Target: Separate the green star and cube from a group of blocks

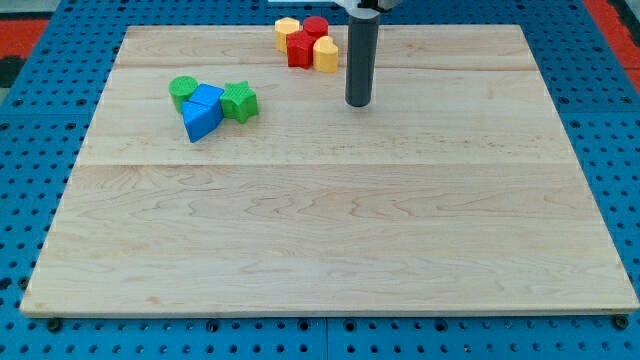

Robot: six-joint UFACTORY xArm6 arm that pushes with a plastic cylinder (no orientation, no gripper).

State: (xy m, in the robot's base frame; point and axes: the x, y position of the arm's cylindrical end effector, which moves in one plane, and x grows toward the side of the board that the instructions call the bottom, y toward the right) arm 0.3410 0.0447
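Note:
A green star (240, 101) sits at the view's upper left, touching a blue cube (208, 99) on its left. A blue triangular block (199, 122) lies just below the cube, and a green cylinder (183, 92) stands to the cube's left. These form one tight group. My tip (358, 102) rests on the board well to the right of the green star, with open wood between them. The dark rod rises straight up out of the view's top.
A second cluster at the view's top centre holds a yellow block (287, 29), a red cylinder (316, 27), a red block (300, 49) and another yellow block (326, 54), just left of the rod. The wooden board (330, 220) lies on a blue pegboard.

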